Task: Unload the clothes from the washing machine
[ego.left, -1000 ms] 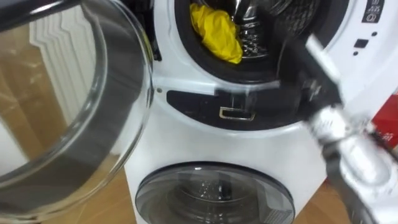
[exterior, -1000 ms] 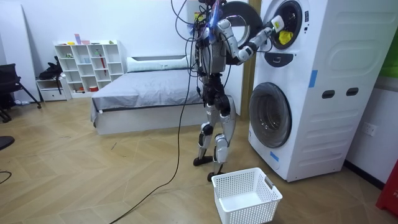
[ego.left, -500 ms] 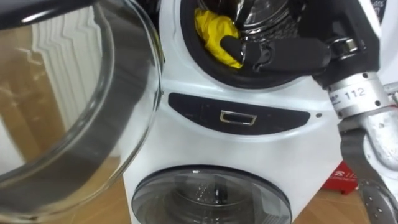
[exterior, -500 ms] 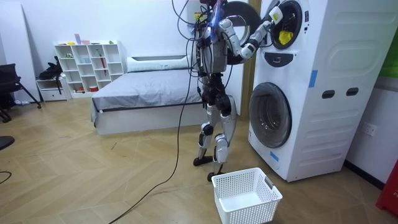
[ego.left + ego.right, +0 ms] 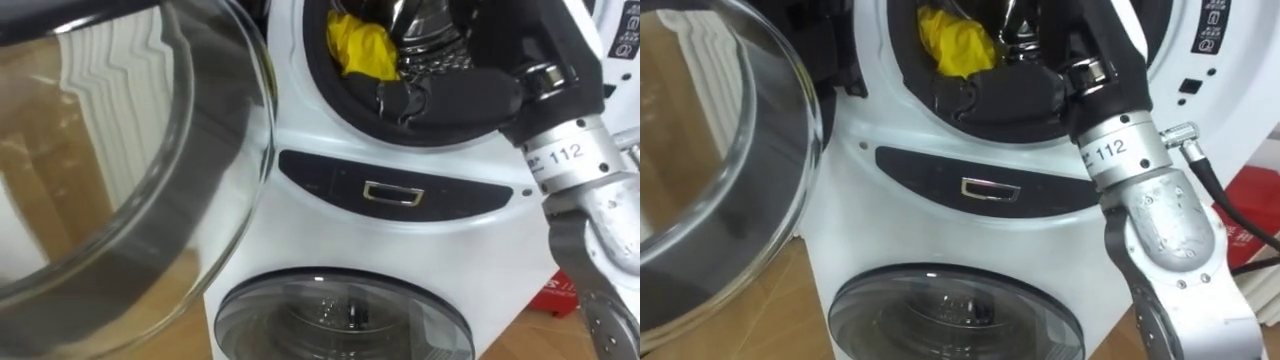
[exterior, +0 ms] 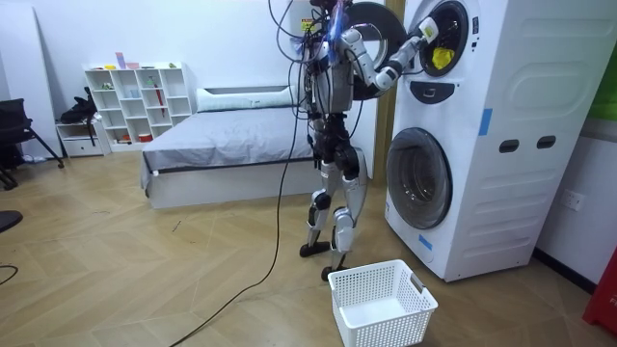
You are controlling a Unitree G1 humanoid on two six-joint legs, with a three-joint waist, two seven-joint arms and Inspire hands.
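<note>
Wooden flooring [image 6: 145, 280] shows through the open glass door [image 5: 130, 170] at left. Right of it, the yellow cloth [image 5: 365, 45] lies in the washing machine's [image 5: 400, 240] upper drum. The right hand [image 5: 450, 95] rests on the drum's lower rim, just beside the cloth; its grip is open.

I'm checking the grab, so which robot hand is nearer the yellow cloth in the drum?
Right. The right robot hand is in the drum opening, just below and right of the yellow cloth. Where the left robot hand is, I cannot tell.
</note>
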